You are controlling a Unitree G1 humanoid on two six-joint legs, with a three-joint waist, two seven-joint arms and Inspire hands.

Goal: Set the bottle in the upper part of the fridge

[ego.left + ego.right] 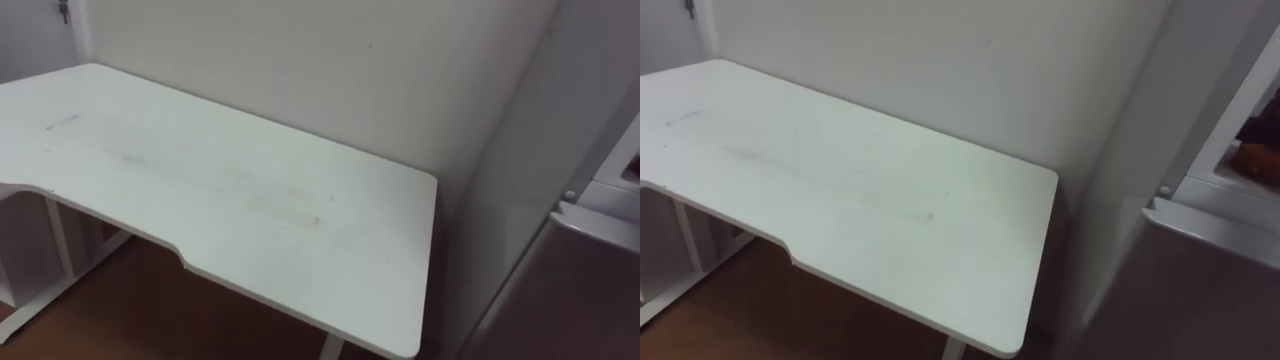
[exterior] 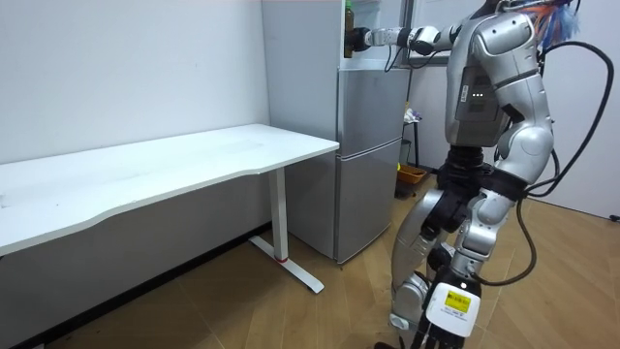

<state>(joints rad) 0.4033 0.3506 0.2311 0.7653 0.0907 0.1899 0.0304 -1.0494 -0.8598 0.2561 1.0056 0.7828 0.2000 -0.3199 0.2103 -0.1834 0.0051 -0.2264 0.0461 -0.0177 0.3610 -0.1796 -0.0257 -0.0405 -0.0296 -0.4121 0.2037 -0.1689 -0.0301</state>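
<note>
I am holding my right hand (image 2: 356, 39) inside the fridge (image 2: 373, 126), upper middle of frame; I cannot tell how open.

White desk (image 1: 220, 190), pale wall (image 1: 330, 70), wooden floor (image 2: 291, 315)

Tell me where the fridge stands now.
In the room view the grey fridge stands at the wall, on the room view's right of the white table, with the robot close by it.

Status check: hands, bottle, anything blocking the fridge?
Right hand at open upper fridge, arm raised. Bottle too small to make out. Left hand low at hip. No obstruction seen.
</note>
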